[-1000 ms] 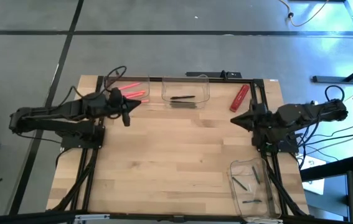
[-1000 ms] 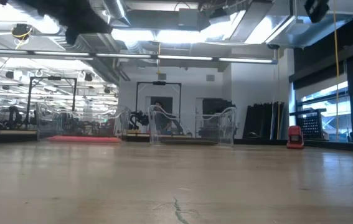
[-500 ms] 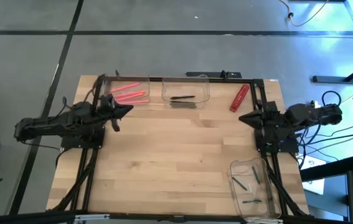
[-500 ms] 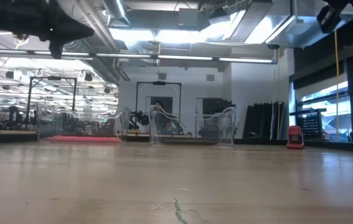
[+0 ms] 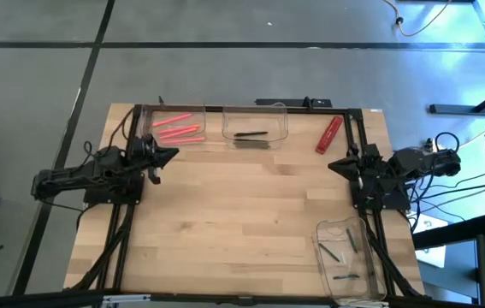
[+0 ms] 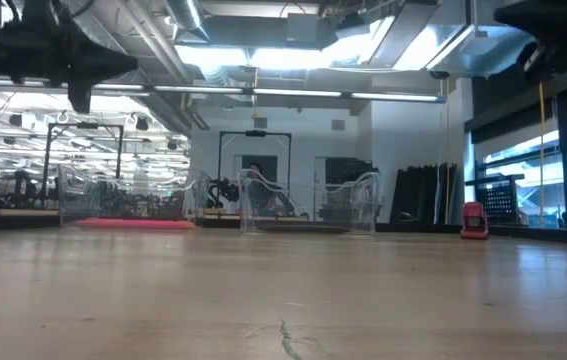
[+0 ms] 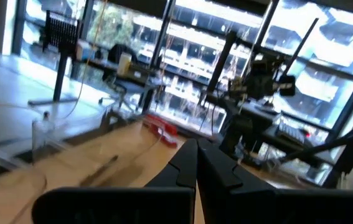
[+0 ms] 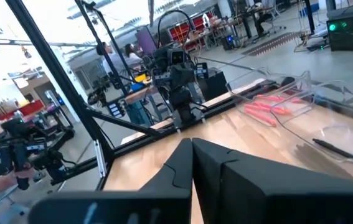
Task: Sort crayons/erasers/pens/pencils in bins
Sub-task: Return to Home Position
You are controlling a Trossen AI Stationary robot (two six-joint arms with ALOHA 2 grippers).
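Three clear bins stand on the wooden table. The far-left bin [image 5: 176,127] holds pink-red sticks [image 8: 269,106]. The far-middle bin [image 5: 255,127] holds a black pen [image 5: 251,134], lying flat on its floor. The near-right bin [image 5: 349,257] holds short dark grey sticks. My left gripper [image 5: 174,154] is shut and holds nothing, near the table's left edge, level, beside the far-left bin. My right gripper [image 5: 332,164] is shut and holds nothing at the table's right edge, its fingertips [image 8: 190,144] closed together.
A flat red object [image 5: 328,134] lies on the table at the far right, past the middle bin. Black frame bars run along the table's far edge [image 5: 306,104] and down both sides. The wide middle of the table [image 5: 251,214] is bare wood.
Both arms have folded back and sunk. My left gripper has gone toward the table's left edge and down, away from the far-left bin. My right gripper has gone toward the right edge and down. Both have stayed shut.
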